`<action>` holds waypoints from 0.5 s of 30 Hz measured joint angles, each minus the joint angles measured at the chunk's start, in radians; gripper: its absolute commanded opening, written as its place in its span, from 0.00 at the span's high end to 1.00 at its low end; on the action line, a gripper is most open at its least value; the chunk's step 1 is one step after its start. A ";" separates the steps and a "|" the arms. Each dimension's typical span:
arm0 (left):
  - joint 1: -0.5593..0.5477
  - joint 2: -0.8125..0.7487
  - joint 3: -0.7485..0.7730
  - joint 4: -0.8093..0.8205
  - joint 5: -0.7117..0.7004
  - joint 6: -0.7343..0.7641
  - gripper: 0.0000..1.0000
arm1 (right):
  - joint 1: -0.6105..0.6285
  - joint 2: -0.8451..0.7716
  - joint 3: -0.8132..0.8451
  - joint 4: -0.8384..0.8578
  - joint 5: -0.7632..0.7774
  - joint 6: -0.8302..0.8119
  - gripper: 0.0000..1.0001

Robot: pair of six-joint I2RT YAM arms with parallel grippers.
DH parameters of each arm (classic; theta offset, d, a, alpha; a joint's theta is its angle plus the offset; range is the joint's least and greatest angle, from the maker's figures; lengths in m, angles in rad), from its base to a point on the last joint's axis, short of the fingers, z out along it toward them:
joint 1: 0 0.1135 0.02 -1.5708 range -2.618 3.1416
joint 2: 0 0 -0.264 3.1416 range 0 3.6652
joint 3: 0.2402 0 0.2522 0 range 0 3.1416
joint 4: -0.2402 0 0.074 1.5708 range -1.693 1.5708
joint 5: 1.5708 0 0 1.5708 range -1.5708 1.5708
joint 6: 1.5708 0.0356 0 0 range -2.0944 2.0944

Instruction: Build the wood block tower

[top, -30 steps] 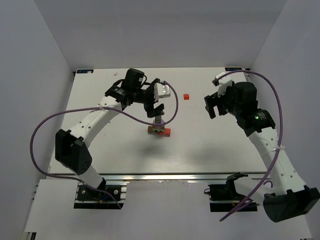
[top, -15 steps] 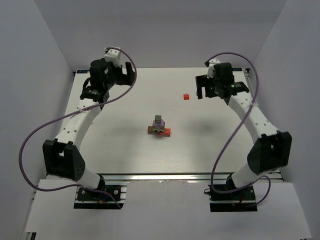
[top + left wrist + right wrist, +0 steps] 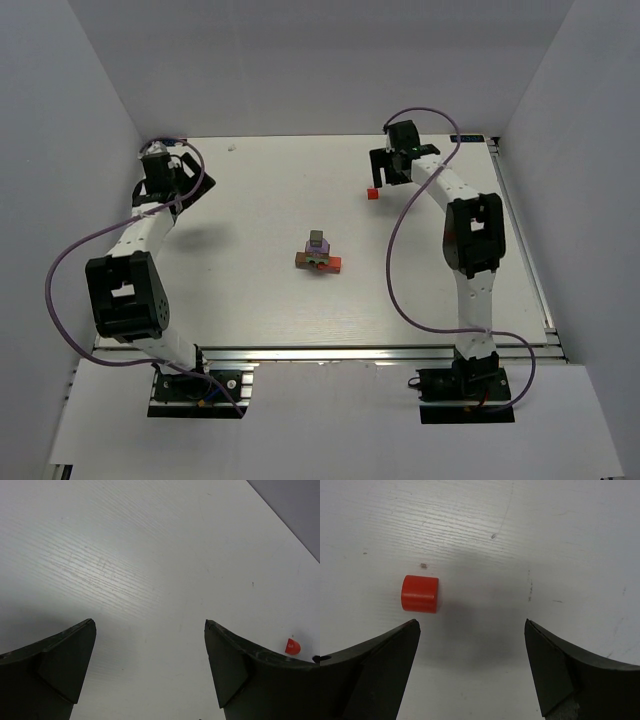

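The tower (image 3: 319,254) stands mid-table: brown and red bars at the bottom, with green, lilac and dark grey pieces on top. A loose red block (image 3: 372,193) lies behind it to the right. My right gripper (image 3: 383,172) hovers open just beyond that block. In the right wrist view the red block (image 3: 420,594) sits just ahead of the left fingertip, outside the open right gripper (image 3: 470,623). My left gripper (image 3: 190,180) is at the far left, open and empty. The left wrist view shows the left gripper (image 3: 150,625) over bare table, with the red block (image 3: 292,646) at the right edge.
The white table (image 3: 230,300) is boxed in by grey walls on the left, back and right. Purple cables loop from both arms. A metal rail (image 3: 330,352) runs along the near edge by the arm bases.
The left arm drew away from the tower and folded back to the far left corner. The right arm swung left and inward to the loose red block. The tower has not moved.
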 measured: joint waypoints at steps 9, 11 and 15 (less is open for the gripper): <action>-0.018 0.009 -0.017 0.011 0.030 -0.019 0.02 | 0.038 0.140 0.088 0.006 -0.038 0.003 0.11; -0.018 0.015 -0.029 0.011 0.036 -0.019 0.02 | 0.047 0.156 0.098 0.007 -0.042 0.005 0.12; -0.018 0.030 -0.042 0.010 0.041 -0.019 0.02 | 0.059 0.177 0.103 0.008 -0.044 0.014 0.24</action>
